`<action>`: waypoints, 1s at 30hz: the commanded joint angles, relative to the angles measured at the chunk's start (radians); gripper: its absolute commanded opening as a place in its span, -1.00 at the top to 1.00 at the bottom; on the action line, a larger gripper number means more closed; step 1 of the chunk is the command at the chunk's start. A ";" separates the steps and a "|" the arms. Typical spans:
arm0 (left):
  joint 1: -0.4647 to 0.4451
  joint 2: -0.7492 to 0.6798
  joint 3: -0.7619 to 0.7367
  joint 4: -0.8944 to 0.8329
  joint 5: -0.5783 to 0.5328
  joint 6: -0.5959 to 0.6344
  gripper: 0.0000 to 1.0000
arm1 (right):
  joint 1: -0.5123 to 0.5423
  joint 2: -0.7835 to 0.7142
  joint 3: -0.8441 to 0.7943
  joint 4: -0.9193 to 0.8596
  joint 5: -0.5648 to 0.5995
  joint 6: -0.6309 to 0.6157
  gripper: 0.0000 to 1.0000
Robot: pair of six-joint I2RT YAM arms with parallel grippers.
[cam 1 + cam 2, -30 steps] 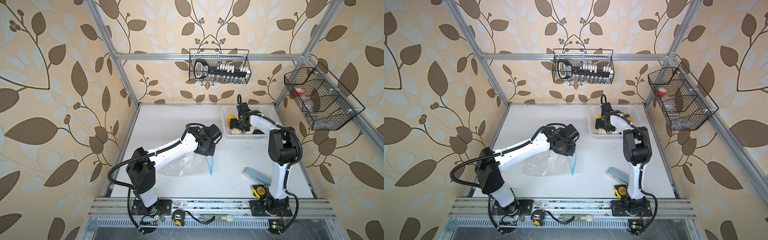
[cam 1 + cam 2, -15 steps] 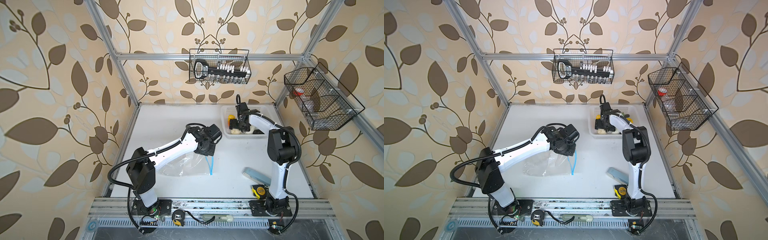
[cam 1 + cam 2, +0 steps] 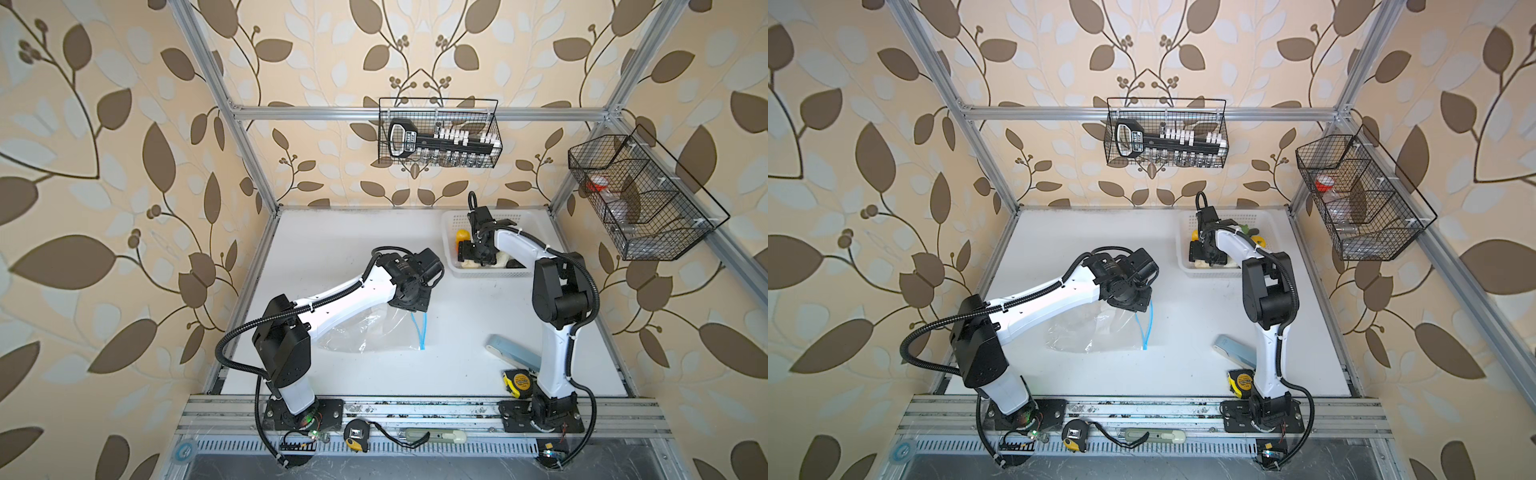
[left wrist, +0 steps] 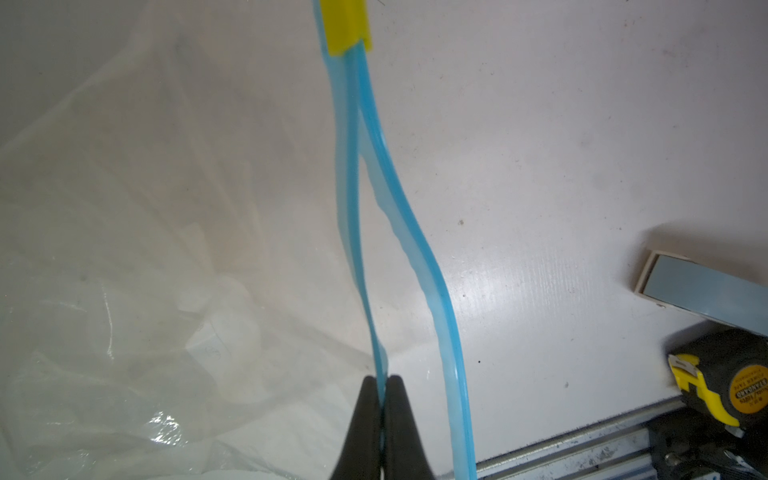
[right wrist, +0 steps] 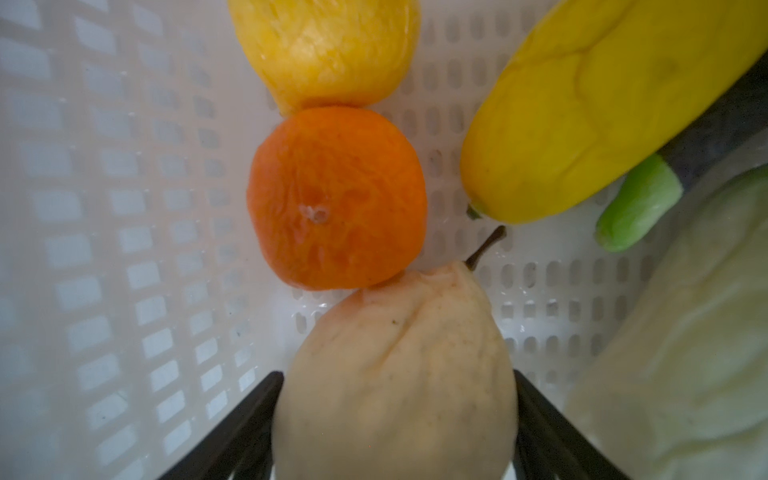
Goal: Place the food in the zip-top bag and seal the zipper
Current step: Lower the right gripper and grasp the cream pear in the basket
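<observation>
Between the jaws of the left gripper (image 4: 380, 386), pinched tight together, sat one lip of the blue zipper (image 4: 352, 187), lifted clear of the other lip. That second lip sagged away beside it, and the two joined only at the yellow slider (image 4: 347, 25) at the far end. The hold seemed meant to keep the mouth gaping so that something could be pushed in. Behind the raised lip the clear bag (image 3: 365, 332) lay crumpled on the white table (image 3: 332, 249) under the left arm, and no food could be made out inside it. The right gripper (image 5: 397, 376) had its jaws wide apart, one on each side of a beige pear (image 5: 395, 324) and close against it. Whether they were already squeezing it could not be told. The pear lay on the floor of the white basket (image 5: 104, 208) at the far right of the table, well apart from the bag. Its stem end touched an orange (image 5: 336, 199), which in turn touched a lemon (image 5: 328, 50). Its flanks were free, which probably made it the easy first pick. A long yellow fruit (image 5: 582, 116) and a pale leafy piece (image 5: 685, 332) lay beside them, so all the food seen was in the basket. A blue-grey case (image 3: 509, 351) and a tape measure (image 3: 517, 382) lay near the right arm's base.
</observation>
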 commanded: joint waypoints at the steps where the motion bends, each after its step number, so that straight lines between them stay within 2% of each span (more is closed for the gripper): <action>1: -0.009 -0.004 0.023 -0.004 -0.030 0.004 1.00 | 0.004 0.016 0.017 -0.024 0.000 -0.004 -0.55; 6: -0.009 -0.005 0.023 -0.004 -0.033 0.005 1.00 | -0.001 -0.002 0.016 -0.019 -0.002 0.004 -0.40; 19: -0.009 -0.003 0.033 -0.010 -0.025 -0.008 1.00 | -0.019 -0.100 -0.014 0.026 -0.035 0.059 -0.30; 30: -0.008 0.003 0.047 -0.002 0.004 -0.027 1.00 | -0.041 -0.273 -0.116 0.106 -0.112 0.086 -0.26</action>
